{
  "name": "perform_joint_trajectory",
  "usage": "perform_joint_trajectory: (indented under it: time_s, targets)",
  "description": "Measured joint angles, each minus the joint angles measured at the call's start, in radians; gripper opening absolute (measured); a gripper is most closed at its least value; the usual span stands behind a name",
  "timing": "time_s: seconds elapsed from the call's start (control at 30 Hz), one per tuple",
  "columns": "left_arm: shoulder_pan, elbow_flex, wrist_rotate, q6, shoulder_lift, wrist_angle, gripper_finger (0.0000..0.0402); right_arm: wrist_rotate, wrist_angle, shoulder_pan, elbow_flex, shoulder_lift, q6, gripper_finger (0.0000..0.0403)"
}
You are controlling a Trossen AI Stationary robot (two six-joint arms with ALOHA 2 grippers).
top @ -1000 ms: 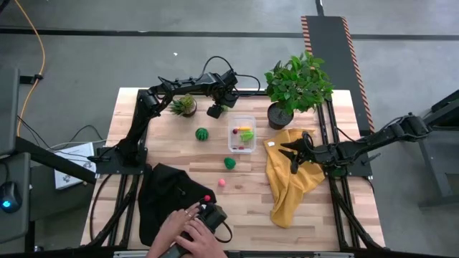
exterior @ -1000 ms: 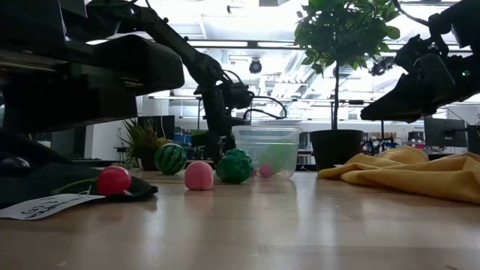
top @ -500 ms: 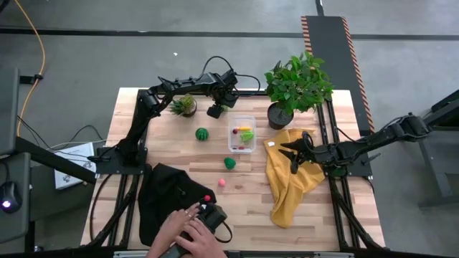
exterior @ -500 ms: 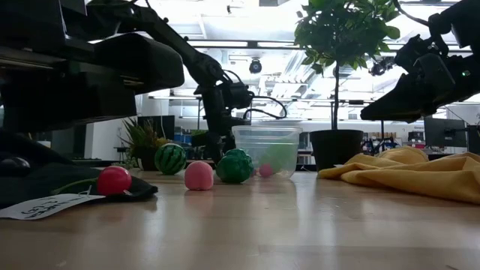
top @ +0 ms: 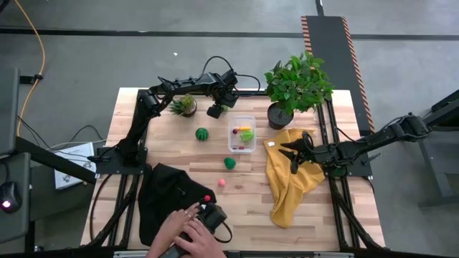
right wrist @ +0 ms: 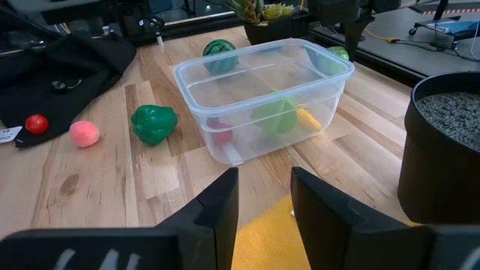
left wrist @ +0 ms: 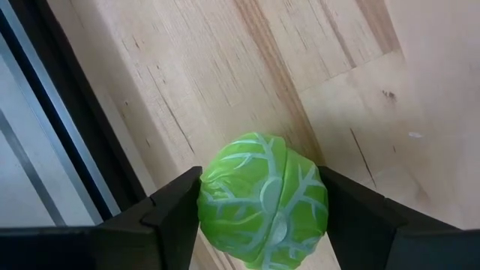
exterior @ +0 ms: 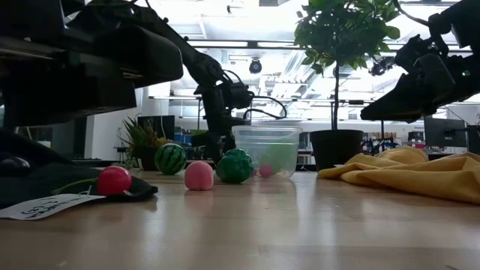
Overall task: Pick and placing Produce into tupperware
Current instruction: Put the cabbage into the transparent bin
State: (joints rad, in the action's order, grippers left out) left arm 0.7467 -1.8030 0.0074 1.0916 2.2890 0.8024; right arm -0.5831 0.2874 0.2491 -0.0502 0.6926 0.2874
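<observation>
Left gripper (left wrist: pixel 262 217) jaws pinch a veined light-green cabbage ball (left wrist: pixel 262 201) above the wooden table (top: pixel 179 154) just beside the clear rectangular plastic tupperware (top: pixel 242 133); right gripper (right wrist: pixel 262 196) jaws spread, hovering over crumpled yellow cloth (top: pixel 290 179).

High view looks straight down on the table (top: pixel 179 193); low view sits level at its surface; wrist views look close past their fingers; the tupperware (top: pixel 242 133) appears in three
</observation>
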Motion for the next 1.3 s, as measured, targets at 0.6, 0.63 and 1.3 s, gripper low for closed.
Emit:
perform_joint_trajectory:
  time_s: [0.6,0.63,1.3]
  targets:
    - [-0.001,0.0,-0.027,-0.021,-0.086,0.011,0.0229,0.0,0.0,0.0,0.0,0.0,0.0,0.0114]
    - [-0.001,0.0,-0.027,-0.027,-0.095,0.012,0.0229,0.0,0.0,0.0,0.0,0.0,0.0,0.0114]
    - [-0.004,0.0,-0.03,-0.192,-0.273,0.105,0.0233,0.0,0.0,0.0,0.0,0.0,0.0,0.0114]
